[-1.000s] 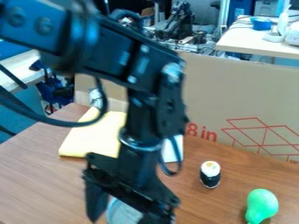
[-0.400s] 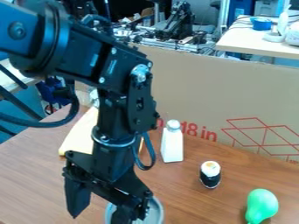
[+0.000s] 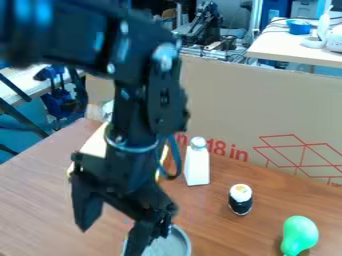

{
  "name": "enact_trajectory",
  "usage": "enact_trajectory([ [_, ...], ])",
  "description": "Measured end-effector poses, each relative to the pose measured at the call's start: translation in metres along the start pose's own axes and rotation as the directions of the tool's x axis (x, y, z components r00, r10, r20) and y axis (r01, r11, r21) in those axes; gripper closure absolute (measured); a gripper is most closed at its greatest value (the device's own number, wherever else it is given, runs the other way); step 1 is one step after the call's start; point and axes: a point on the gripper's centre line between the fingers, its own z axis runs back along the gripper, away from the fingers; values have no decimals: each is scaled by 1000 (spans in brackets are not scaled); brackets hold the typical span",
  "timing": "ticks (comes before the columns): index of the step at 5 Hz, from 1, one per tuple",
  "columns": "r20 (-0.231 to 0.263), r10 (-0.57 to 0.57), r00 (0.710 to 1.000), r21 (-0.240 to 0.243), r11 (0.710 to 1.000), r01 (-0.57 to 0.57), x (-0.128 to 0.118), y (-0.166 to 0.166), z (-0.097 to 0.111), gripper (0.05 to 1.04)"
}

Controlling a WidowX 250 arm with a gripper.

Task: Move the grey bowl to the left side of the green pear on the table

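The gripper [image 3: 109, 241] hangs over the lower left part of the table, its two fingers spread wide. One finger is above bare wood on the left, and the other is in front of the left side of a round grey dish [image 3: 170, 245] at the bottom edge. I cannot tell whether that finger touches the dish. Nothing shows between the fingers. Right of the arm, a white bottle [image 3: 197, 164] stands upright. Further right are a sushi roll with a dark wrap [image 3: 240, 199] and a green pear-shaped object [image 3: 299, 235].
Behind the arm lies a yellow cloth [image 3: 95, 145], partly hidden by it. A tall cardboard panel [image 3: 267, 105] closes off the table's back edge. Beyond it, a white table [image 3: 294, 50] holds a blue bowl [image 3: 298, 26].
Compared with a second ago, the gripper is further left and a little higher. The white bottle, mostly hidden behind the arm before, is uncovered, and more of the dish shows.
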Motion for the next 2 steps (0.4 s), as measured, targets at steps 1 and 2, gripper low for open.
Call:
enact_trajectory([
  [1, 100, 9, 995, 23, 1000, -11, -9, 1, 33, 82],
  [2, 146, -29, 989, 4, 1000, 29, -24, -1, 53, 82],
])
